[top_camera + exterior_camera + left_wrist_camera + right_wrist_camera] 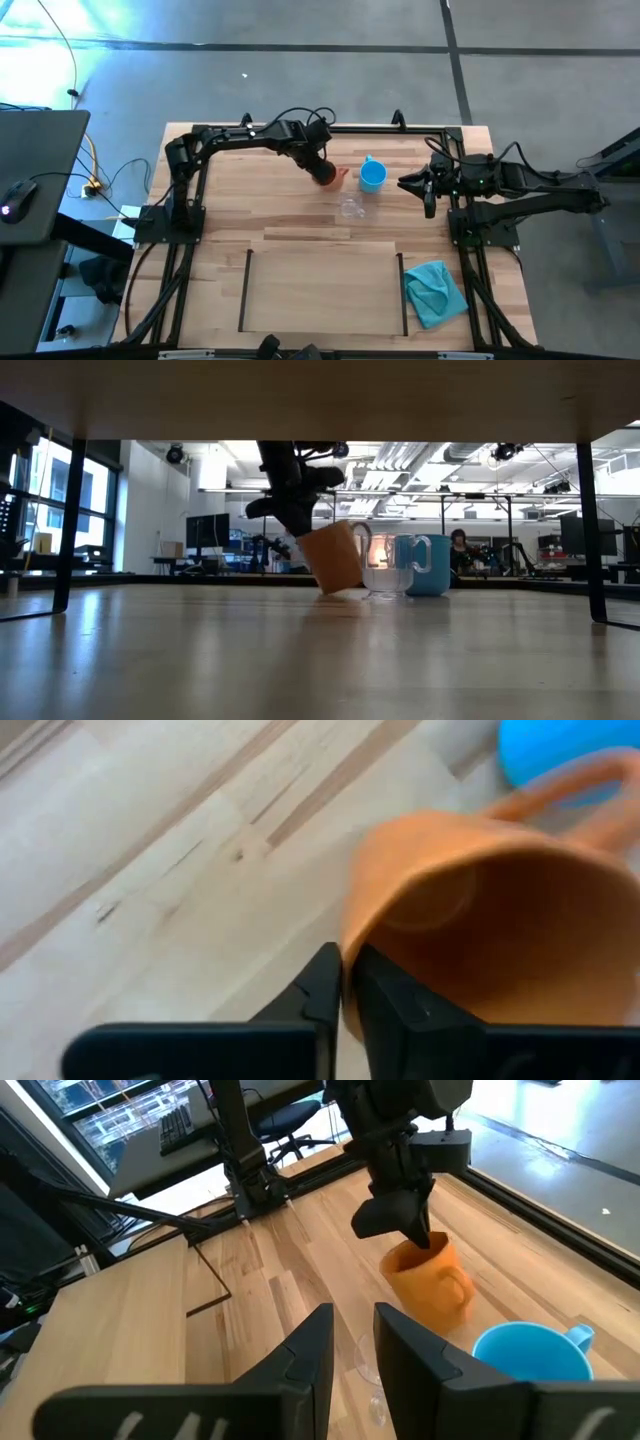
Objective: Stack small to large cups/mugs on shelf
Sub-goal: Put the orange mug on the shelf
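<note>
My left gripper [322, 172] is shut on the orange mug [328, 177] at the table's far middle; the low view shows the mug [333, 557] tilted. The bright blue mug [372, 177] stands upright on the table just to its right. The clear glass cup [351, 207] stands on the table nearer the front. My right gripper [412, 184] is open and empty to the right of the blue mug, fingers pointing toward it. The pale shelf panel [325, 290] lies at the front middle. My left gripper pinches the orange mug's wall at the rim [350, 945], one finger [322, 988] outside and one finger [392, 1005] inside. The fingers come slanting down from the far left. The mug is tilted; its lower edge [330, 591] is at or just above the table, I cannot tell which.
A teal cloth [436, 292] lies at the front right beside the shelf. Black frame rails [190, 200] run along the table's left, right and far sides. The shelf panel's brown underside spans the top of the low view.
</note>
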Robot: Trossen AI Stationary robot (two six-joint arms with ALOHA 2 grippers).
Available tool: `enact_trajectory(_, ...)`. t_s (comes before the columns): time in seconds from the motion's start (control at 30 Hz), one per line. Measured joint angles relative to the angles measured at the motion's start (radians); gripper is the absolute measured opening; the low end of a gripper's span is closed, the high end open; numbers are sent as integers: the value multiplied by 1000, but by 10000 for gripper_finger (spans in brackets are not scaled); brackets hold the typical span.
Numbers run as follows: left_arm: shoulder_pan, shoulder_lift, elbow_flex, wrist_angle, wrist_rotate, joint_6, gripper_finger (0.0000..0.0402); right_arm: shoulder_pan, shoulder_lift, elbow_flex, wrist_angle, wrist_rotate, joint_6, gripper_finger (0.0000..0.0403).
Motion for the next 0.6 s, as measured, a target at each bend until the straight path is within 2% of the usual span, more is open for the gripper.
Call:
enact_trajectory(0.2,0,1,12,-8,-2,19,16,0,0,0,0,0,0,67)
enact_trajectory(0.37,-1,4,40,-23,-14,45,5,0,0,0,0,0,0,67)
enact_trajectory(0.6,1,5,85,-169,5,161,4,0,0,0,-6,0,0,67)
